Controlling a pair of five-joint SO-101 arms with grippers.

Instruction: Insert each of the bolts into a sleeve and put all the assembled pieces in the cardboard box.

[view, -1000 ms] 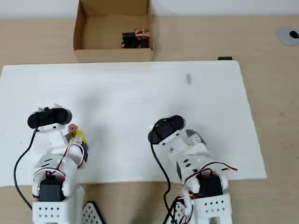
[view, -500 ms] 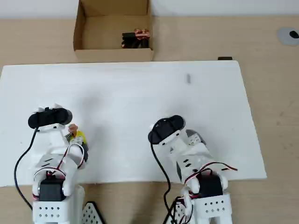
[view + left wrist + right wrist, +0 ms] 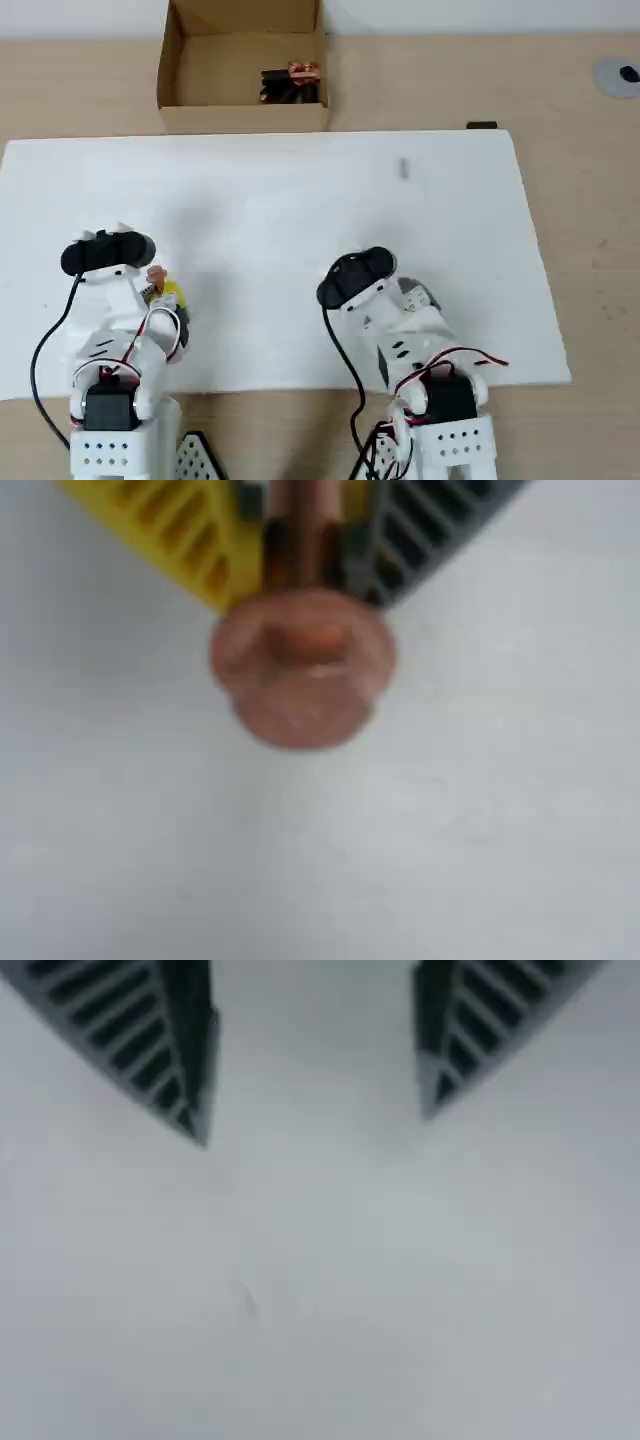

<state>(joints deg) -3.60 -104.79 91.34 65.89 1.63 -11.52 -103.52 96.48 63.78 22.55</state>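
Two arms: side by side at the 6 o'clock edge of the bench [image 3: 585,210], one at 7 o'clock, the other at 5 o'clock.
Left tool [image 3: 300,585]: clamped on a copper bolt [image 3: 302,670]; yellow finger on one side of the shank, dark finger on the other, flanged head sticking out past the tips, over the white mat [image 3: 300,220].
Right tool [image 3: 315,1120]: fingers apart, nothing between them, bare mat beneath.
Cardboard box [image 3: 166,60]: 11 o'clock, off the mat, just beyond its far edge.
Assembled pieces [image 3: 292,84]: a dark and copper cluster in the box, at its 4 o'clock corner.
Surroundings: small grey mark [image 3: 404,168] on the mat at 1 o'clock; black item [image 3: 481,125] touching the mat's far edge; grey disc [image 3: 617,76] at 2 o'clock on bare wood.
In the way: nothing lies on the mat between the held bolt and the box.
Change from 1.0 s ago: no shift I can make out; arms, bolt, box and pieces sit where they did.
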